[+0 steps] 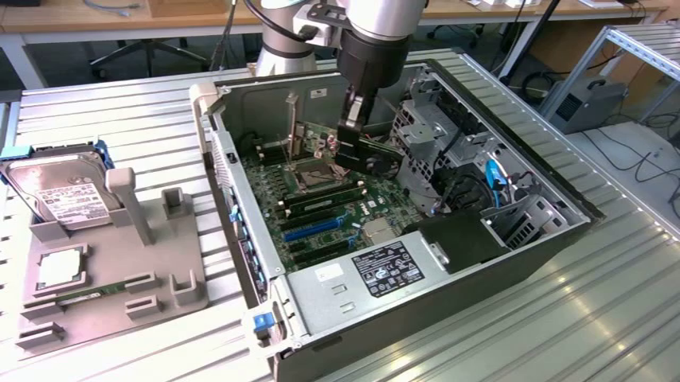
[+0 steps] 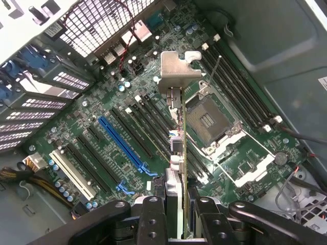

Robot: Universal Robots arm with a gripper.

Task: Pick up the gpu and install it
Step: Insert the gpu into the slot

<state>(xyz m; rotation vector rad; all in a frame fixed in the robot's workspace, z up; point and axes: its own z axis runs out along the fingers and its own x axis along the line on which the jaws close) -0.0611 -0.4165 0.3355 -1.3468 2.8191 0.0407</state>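
My gripper reaches down inside the open computer case, above the green motherboard. It is shut on the gpu, a thin black card held on edge. In the wrist view the gpu runs away from my gripper, with its silvery bracket at the far end. The card hovers over the motherboard, between the CPU socket and the row of black slots. The long blue slot lies a few slots to one side of it.
A grey fixture on the exterior view's left holds a silver hard drive and a green memory stick. Inside the case are a power supply, drive cages and cables. The slatted metal table surrounds the case.
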